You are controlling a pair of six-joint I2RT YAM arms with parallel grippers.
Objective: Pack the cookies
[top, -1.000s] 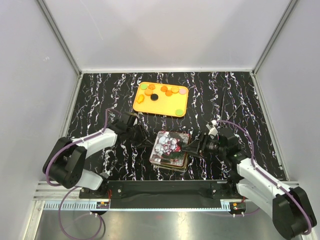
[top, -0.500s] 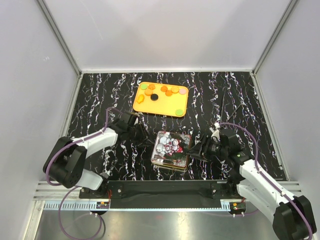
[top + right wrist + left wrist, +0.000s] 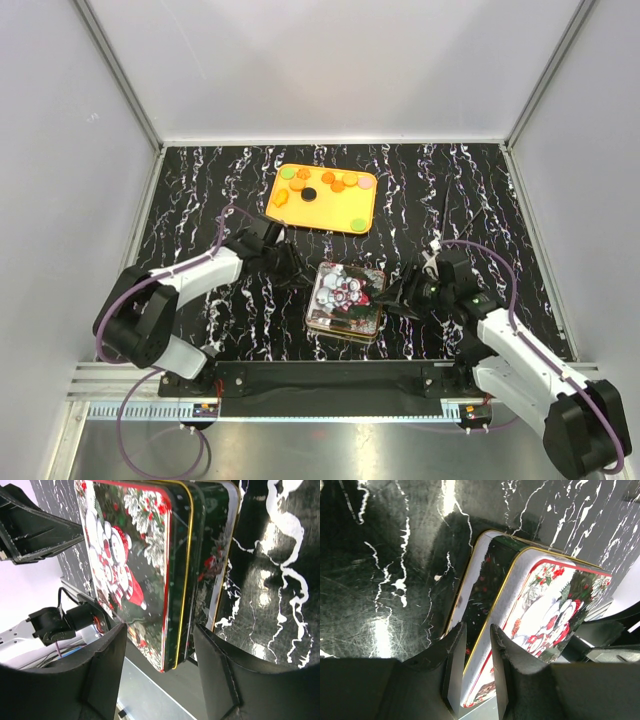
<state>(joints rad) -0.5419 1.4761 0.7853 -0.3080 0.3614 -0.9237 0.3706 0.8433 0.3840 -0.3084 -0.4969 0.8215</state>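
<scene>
Cookies (image 3: 330,184) wait on the orange tray (image 3: 320,213) toward the table's far edge because the snowman tin lid (image 3: 345,292) near the front edge is still on: left gripper (image 3: 477,630) fingers are narrowed, seemingly pinching its rim, while right gripper (image 3: 159,627) fingers are spread astride the opposite rim, probably to pry.

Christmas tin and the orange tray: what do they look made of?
Christmas tin: looks like thin printed metal with a glossy finish; gold-edged rims and sharp reflections show in both wrist views. Orange tray: probably matte plastic, with even colour, rounded corners and no glare, though the top view cannot settle it.
</scene>
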